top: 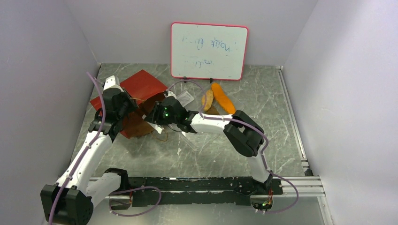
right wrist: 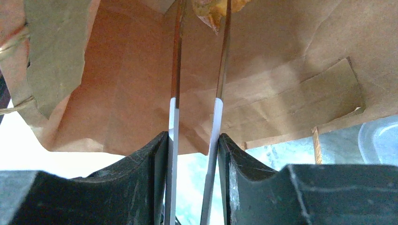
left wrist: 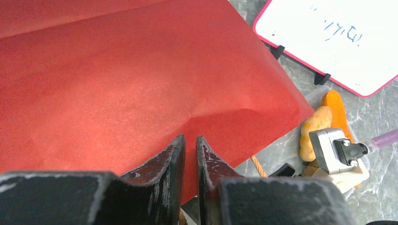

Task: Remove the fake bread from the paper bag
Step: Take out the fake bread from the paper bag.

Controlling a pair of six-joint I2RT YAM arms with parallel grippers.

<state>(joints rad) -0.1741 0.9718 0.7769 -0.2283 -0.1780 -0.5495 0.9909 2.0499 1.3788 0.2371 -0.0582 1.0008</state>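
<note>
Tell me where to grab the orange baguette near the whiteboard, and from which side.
Grip the orange baguette across its middle, coming straight down, the pinch set crosswise to its length. It lies flat, long and narrow, so its short width should suit a pinch. The tan roll sits close on its left near the far end, so favour the nearer half.

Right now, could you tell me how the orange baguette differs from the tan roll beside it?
The orange baguette is longer, slimmer and brighter; the tan roll is shorter, paler and bumpy. The baguette lies farther from the paper bag than the roll. Both lie outside the bag, before the whiteboard.
</note>
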